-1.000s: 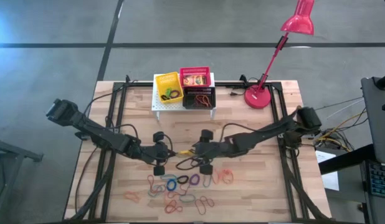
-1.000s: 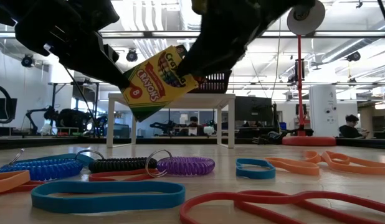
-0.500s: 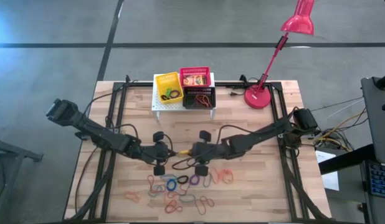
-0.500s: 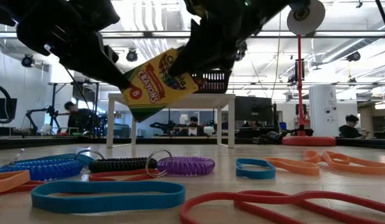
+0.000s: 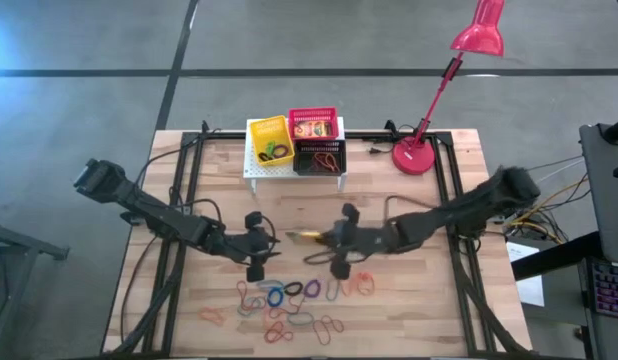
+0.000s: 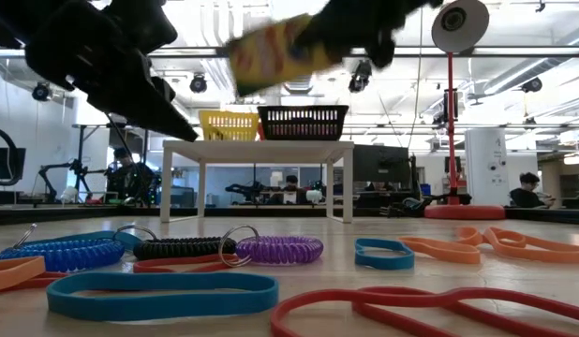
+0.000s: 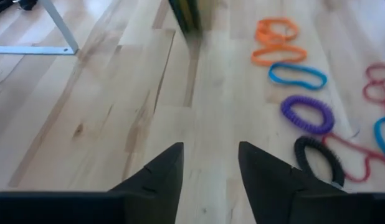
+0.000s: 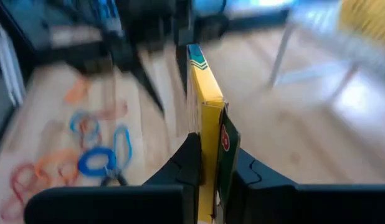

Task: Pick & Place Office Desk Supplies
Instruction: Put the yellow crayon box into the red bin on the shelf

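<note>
Passing of the crayon box from left arm to right arm is complete.

Right gripper (image 5: pixel 327 238), above mid-table, now pinches the small yellow-and-green cardboard crayon box (image 8: pixel 207 111) between its fingers and has carried it up and away from the left gripper (image 5: pixel 271 244). A second ago both grippers were at the box, the left clamping it; the left jaws now stand spread and empty, with bare wooden table (image 7: pixel 118 118) ahead of them. The box (image 6: pixel 269 47) hangs high, clear of the table, on the near side of the yellow mesh basket (image 5: pixel 270 141) and black mesh basket (image 6: pixel 303 122) on the white stand (image 6: pixel 257 150) at the far edge. Judgement: delivery to a basket remains. Coloured elastic loops (image 5: pixel 289 302) lie uncollected near the front edge.
</note>
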You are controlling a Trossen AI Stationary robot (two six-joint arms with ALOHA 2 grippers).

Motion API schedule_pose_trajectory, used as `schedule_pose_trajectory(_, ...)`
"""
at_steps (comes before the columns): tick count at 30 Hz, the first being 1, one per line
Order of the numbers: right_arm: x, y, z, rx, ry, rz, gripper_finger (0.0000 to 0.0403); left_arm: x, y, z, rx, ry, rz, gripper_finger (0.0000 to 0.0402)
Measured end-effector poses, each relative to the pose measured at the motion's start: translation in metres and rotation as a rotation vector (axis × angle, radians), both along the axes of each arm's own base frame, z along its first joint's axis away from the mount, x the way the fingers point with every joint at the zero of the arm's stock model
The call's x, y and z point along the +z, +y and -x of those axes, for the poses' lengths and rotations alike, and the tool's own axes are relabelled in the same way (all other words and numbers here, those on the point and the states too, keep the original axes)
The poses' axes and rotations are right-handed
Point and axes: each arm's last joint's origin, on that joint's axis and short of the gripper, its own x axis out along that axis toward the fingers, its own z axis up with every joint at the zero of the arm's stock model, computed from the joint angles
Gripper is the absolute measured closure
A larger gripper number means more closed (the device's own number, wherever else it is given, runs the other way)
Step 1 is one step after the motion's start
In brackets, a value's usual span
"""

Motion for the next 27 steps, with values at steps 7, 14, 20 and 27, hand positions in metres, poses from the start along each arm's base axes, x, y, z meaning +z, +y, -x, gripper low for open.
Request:
schedule_pose_trajectory(7,0.076,-0.073,0.021,-0.137,-0.114,0.072,0.0378,-0.001,0.0,-0.001,-0.008,-0.149,0.043,0.0239)
schedule_pose_trajectory(14,0.106,-0.184,0.017,-0.238,-0.051,0.041,0.0378,-0.002,0.0,0.0,-0.009,-0.165,0.046,0.0239)
schedule_pose_trajectory(20,0.103,-0.267,0.001,-0.258,-0.022,-0.064,0.0378,-0.002,0.001,0.0,-0.009,-0.163,0.045,0.0239)
schedule_pose_trajectory(27,0.086,-0.318,-0.017,-0.274,0.117,-0.233,0.0378,-0.002,0.001,0.0,-0.009,-0.162,0.045,0.0239)
